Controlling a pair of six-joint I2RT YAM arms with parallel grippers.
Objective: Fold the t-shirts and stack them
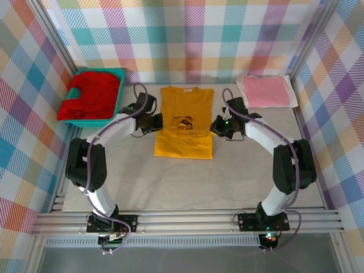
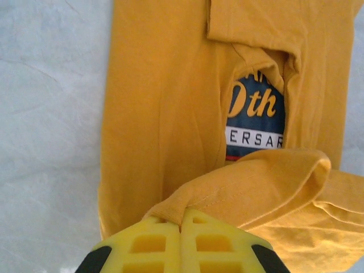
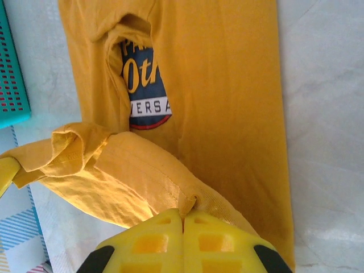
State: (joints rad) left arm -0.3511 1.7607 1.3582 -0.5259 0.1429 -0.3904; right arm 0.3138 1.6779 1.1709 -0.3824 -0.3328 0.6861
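The mustard-yellow t-shirt point(image 1: 185, 108) lies lengthwise in the middle of the table, its lower part lifted and doubled over toward the chest. My left gripper point(image 1: 160, 122) is shut on a pinch of its edge point(image 2: 170, 211) at the shirt's left side. On the right side my right gripper point(image 1: 214, 126) is shut on the opposite edge point(image 3: 190, 202). Between the raised folds the dark round print point(image 2: 256, 122) point(image 3: 145, 96) shows. A pink t-shirt point(image 1: 266, 91) lies folded at the back right. A red t-shirt point(image 1: 91, 94) is heaped in the basket at the back left.
The teal plastic basket point(image 1: 116, 94) point(image 3: 11, 68) stands at the back left, close to the left arm. Plaid walls close in the table on three sides. Bare grey tabletop point(image 1: 182, 182) stretches between the shirt and the arm bases.
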